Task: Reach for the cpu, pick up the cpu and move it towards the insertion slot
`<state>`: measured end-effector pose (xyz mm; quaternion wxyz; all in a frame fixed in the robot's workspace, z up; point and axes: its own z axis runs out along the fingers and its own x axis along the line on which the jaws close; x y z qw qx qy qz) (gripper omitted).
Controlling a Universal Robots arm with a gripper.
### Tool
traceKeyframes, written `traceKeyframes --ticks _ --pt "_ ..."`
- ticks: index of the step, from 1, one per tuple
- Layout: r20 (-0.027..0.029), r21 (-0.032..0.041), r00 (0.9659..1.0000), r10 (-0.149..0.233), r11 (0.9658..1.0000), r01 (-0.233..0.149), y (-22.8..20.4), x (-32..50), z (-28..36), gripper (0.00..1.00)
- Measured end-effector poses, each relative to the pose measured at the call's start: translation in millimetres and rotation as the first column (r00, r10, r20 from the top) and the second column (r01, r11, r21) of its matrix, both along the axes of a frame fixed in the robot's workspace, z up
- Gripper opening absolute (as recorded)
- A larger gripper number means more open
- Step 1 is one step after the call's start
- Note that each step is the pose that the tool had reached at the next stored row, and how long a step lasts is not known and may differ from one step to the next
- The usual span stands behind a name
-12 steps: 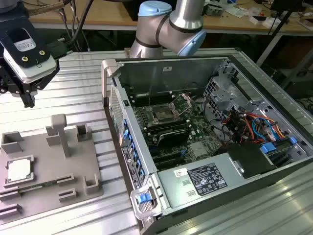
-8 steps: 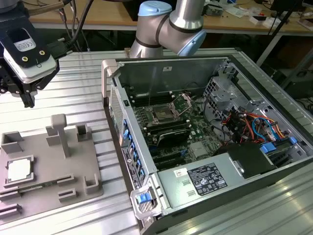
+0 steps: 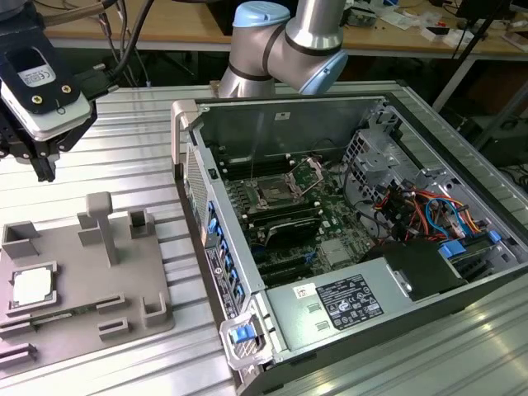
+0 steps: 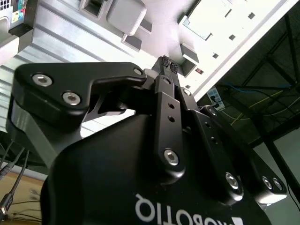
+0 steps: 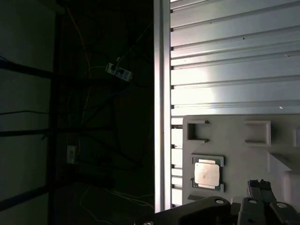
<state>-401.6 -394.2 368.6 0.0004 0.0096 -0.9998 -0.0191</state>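
Note:
The cpu is a small square chip with a silvery top, lying flat in a recess of a grey fixture plate at the exterior view's left. In the first wrist view the cpu sits on the same plate. My gripper hangs high above the table, well above and behind the cpu, fingers pointing down. In the second wrist view its fingertips stand together with nothing between them. The insertion slot is the shiny square socket on the motherboard inside the open computer case.
The grey fixture plate carries several raised posts and brackets near the cpu. The case's metal side wall stands between fixture and motherboard. Cables and drive bays fill the case's far side. A ribbed aluminium table lies under everything.

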Motion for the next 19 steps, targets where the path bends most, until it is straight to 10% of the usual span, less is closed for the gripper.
traceKeyframes --ticks 11,19 --pt "-0.0001 0.0000 1.0000 0.000 1.0000 0.000 0.0 -1.8 -0.1 0.11" --pt "0.0000 0.0000 1.0000 0.000 1.0000 0.000 0.0 -19.5 -0.2 0.11"
